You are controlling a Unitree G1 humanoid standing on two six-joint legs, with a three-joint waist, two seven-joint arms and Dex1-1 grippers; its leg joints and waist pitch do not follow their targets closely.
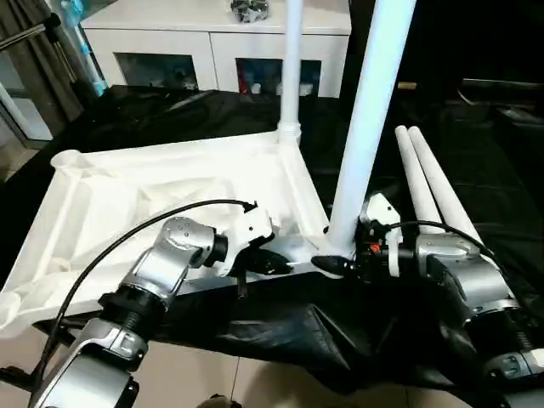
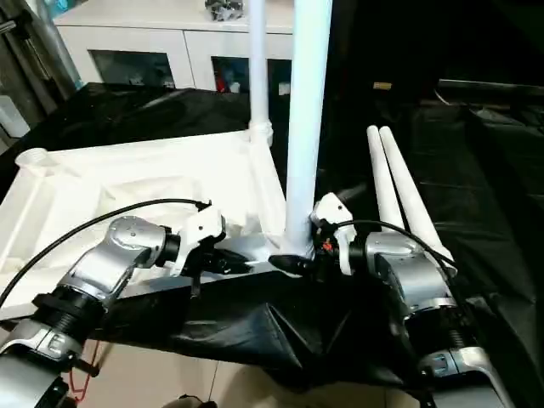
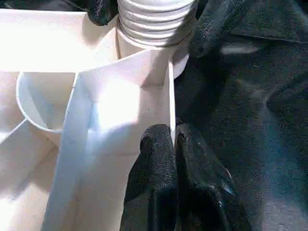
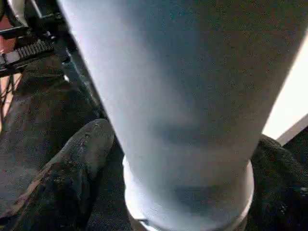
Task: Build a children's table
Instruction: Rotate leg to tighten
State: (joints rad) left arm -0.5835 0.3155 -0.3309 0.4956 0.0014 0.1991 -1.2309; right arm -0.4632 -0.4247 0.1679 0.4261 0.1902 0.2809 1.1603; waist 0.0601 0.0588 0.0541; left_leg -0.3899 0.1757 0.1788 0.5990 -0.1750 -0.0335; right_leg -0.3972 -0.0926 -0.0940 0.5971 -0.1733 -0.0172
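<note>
Tabletop (image 1: 170, 191) upside down, 2 legs (image 1: 361, 127) in corner sockets, L tool (image 3: 174, 144) pinching rim, R tool (image 4: 183, 192) wide round leg

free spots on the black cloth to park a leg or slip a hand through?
Bare black cloth lies right of the two loose legs, and more between the tabletop's far edge and the white cabinet. The near right corner is crowded: left pincer pinches the rim, right pincer straddles the standing leg.
</note>
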